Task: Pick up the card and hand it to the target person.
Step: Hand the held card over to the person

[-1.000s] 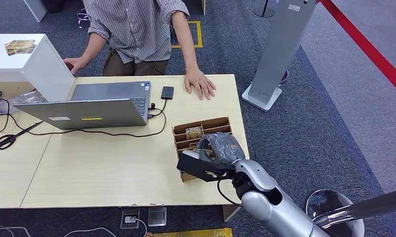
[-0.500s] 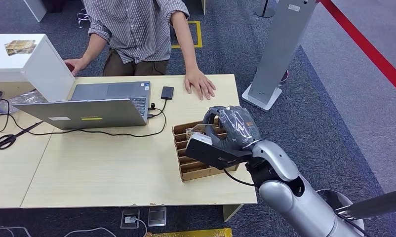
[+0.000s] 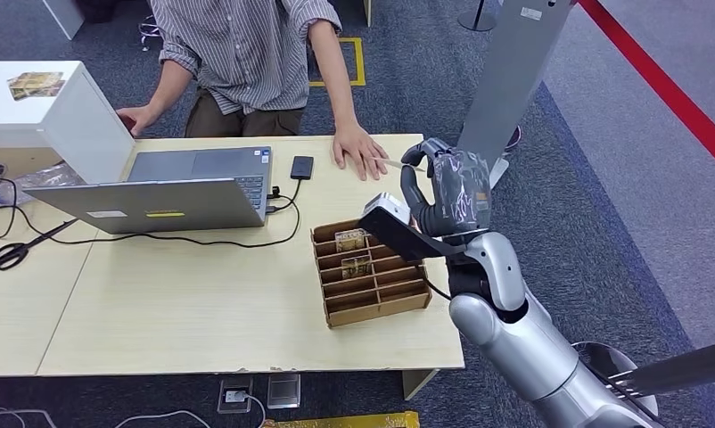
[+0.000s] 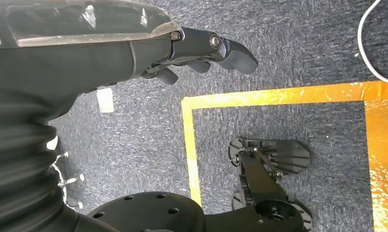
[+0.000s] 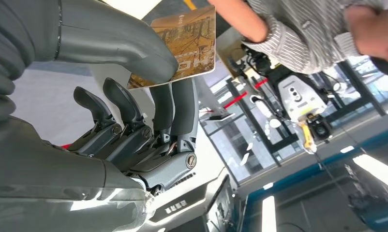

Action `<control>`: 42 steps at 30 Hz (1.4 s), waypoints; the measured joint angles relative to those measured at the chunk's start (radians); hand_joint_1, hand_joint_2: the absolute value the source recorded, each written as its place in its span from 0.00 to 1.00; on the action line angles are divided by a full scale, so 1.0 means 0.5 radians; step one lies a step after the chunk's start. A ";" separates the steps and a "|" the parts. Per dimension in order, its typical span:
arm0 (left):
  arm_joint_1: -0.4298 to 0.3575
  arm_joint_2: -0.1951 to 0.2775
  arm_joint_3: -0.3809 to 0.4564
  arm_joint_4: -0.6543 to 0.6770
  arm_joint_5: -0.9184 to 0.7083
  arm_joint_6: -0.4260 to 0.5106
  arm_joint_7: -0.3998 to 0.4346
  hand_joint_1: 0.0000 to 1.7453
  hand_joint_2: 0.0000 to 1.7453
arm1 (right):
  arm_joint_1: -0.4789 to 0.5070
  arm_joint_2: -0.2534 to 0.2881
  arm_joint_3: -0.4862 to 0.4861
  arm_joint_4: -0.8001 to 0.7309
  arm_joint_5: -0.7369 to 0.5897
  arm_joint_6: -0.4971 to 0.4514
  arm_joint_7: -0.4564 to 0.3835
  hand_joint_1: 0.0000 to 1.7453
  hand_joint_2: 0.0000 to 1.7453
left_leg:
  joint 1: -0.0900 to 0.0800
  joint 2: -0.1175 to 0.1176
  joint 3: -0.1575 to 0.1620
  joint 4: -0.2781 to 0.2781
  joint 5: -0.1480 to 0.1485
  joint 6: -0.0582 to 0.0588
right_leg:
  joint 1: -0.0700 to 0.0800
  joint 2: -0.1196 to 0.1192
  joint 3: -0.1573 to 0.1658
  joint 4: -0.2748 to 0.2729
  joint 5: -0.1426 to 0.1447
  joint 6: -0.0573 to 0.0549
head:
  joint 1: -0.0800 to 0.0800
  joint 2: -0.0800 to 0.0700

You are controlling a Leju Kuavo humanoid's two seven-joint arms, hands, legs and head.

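right hand raised over the bench edge, thumb and fingers pinching the card, held near the person's hand. card box below on the bench. left hand hangs over carpet, fingers loosely curled, holding nothing.

Robot hand with card higher now.

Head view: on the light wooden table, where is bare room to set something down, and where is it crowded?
The light wooden table is bare along its near edge, between the black cable and the brown cardboard divider box. It is crowded at the far side: grey open laptop, small black box, the person's hand, and the right hand pinching the card.
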 joint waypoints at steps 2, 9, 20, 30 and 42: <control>0.000 0.000 0.000 0.000 0.000 0.001 0.001 0.00 1.00 | -0.007 0.013 -0.002 0.054 -0.001 -0.011 0.002 0.90 1.00 | 0.000 0.000 0.000 0.000 0.000 0.000 | 0.000 0.000 0.000 0.000 0.000 0.000 | -0.001 0.000; 0.002 0.000 0.000 0.000 0.004 0.002 0.001 0.00 1.00 | -0.030 0.055 -0.002 0.184 -0.049 0.001 0.015 0.90 1.00 | 0.000 0.000 0.000 0.000 0.000 0.000 | 0.000 0.000 0.000 0.000 0.000 0.000 | 0.002 0.000; 0.003 0.000 0.000 0.000 0.014 0.000 0.000 0.00 1.00 | -0.068 0.101 0.003 0.312 -0.071 -0.006 0.003 0.90 1.00 | 0.000 0.000 0.000 0.000 0.000 0.000 | 0.000 0.000 0.000 0.000 0.000 0.000 | 0.000 0.000; 0.003 0.000 0.000 0.000 0.030 0.000 -0.004 0.00 1.00 | -0.095 0.123 0.014 0.407 -0.084 -0.030 0.010 0.90 1.00 | 0.000 0.000 0.000 0.000 0.000 0.000 | 0.000 0.000 0.000 0.000 0.000 0.000 | 0.002 0.000; 0.004 0.000 0.000 0.000 0.034 -0.009 -0.005 0.00 1.00 | -0.106 0.131 0.040 0.475 -0.087 -0.039 0.007 0.45 1.00 | 0.000 0.000 -0.001 0.000 0.000 0.000 | 0.000 0.000 0.000 0.000 0.000 0.000 | 0.001 0.000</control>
